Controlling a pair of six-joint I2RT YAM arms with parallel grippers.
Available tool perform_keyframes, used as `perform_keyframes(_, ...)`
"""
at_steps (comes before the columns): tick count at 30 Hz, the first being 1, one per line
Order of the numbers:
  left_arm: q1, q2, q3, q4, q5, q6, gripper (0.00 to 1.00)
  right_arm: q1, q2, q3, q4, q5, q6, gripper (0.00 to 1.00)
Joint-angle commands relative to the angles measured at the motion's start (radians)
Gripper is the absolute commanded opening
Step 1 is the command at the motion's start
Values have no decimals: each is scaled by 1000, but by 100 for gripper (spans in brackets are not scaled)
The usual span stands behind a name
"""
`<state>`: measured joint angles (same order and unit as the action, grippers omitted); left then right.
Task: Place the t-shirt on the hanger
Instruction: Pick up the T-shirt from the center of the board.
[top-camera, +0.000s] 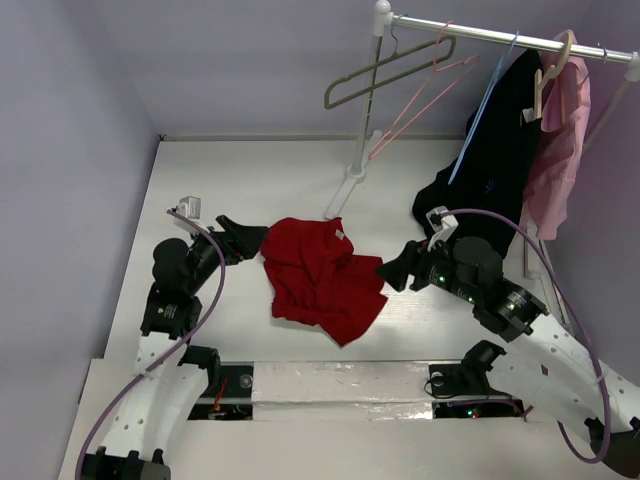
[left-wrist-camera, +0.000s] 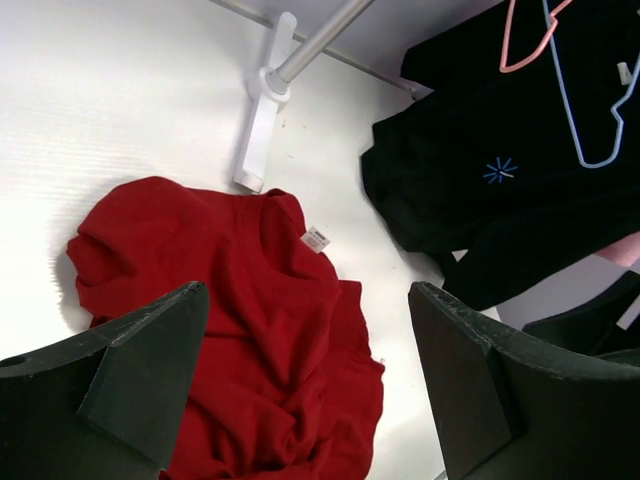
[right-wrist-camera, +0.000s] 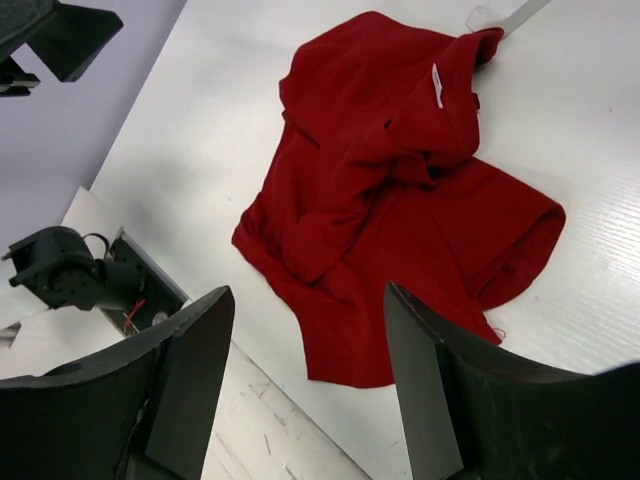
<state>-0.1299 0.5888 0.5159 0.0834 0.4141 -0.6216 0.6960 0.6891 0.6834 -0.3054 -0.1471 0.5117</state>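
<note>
One crumpled red cloth t-shirt (top-camera: 320, 275), centre. One thin light-blue wire hanger (top-camera: 489, 100) hanging, one o'clock. Left gripper (top-camera: 243, 238) at nine, right gripper (top-camera: 393, 270) at three: both spread, empty.

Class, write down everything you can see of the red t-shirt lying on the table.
The red t-shirt is a soft, plain cloth garment, short-sleeved, with a small white neck label inside the collar. It lies crumpled and folded over itself on the white table, its collar end nearest the clothes rack's foot. The left gripper and right gripper flank it with jaws open; neither holds it. Nothing rests on top of it.
</note>
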Motion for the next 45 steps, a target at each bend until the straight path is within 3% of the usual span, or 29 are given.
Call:
perform_keyframes(1, -4, 14, 12, 4, -23, 19, 78, 10, -3, 21, 35, 53, -13, 67)
perform_keyframes(5, -4, 22, 3, 1, -26, 16, 75, 10, 6, 7, 57, 63, -12, 48)
perform_keyframes(8, -4, 32, -23, 30, -15, -6, 68, 10, 36, 5, 74, 67, -18, 22)
perform_keyframes(9, -4, 45, -45, 45, -5, -15, 58, 10, 61, 5, 86, 64, -16, 20)
perform_keyframes(10, -4, 54, -57, 74, -3, -20, 52, 10, 70, -2, 100, 61, -15, 5)
perform_keyframes(12, -4, 94, -86, 105, -4, -41, 34, 20, 96, -10, 136, 75, -7, 0)
perform_keyframes(14, -23, 132, -89, 105, -53, -32, 20, 45, 151, -7, 155, 99, -2, 4)
perform_keyframes(15, -40, 169, -85, 95, -89, -23, 18, 60, 174, -4, 173, 130, 1, 10)
perform_keyframes(16, -63, 186, -79, 69, -178, -11, 17, 75, 226, -1, 186, 141, 2, 26)
perform_keyframes(18, -170, 232, -68, 49, -298, 9, 21, 129, 288, 7, 233, 205, 17, 47)
perform_keyframes(20, -227, 273, -62, 47, -405, 10, 37, 167, 387, 18, 264, 228, 33, 64)
perform_keyframes(23, -255, 374, -53, 88, -442, 5, 54, 180, 502, 31, 340, 251, 63, 65)
perform_keyframes(27, -275, 491, -36, 137, -472, 20, 67, 189, 605, 65, 408, 271, 76, 64)
perform_keyframes(34, -275, 641, -7, 252, -474, 28, 65, 189, 737, 131, 514, 254, 82, 61)
perform_keyframes(44, -275, 781, 32, 366, -521, 16, 54, 189, 823, 166, 509, 348, 82, 48)
perform_keyframes(45, -275, 801, 42, 369, -523, 17, 48, 189, 816, 160, 514, 354, 83, 46)
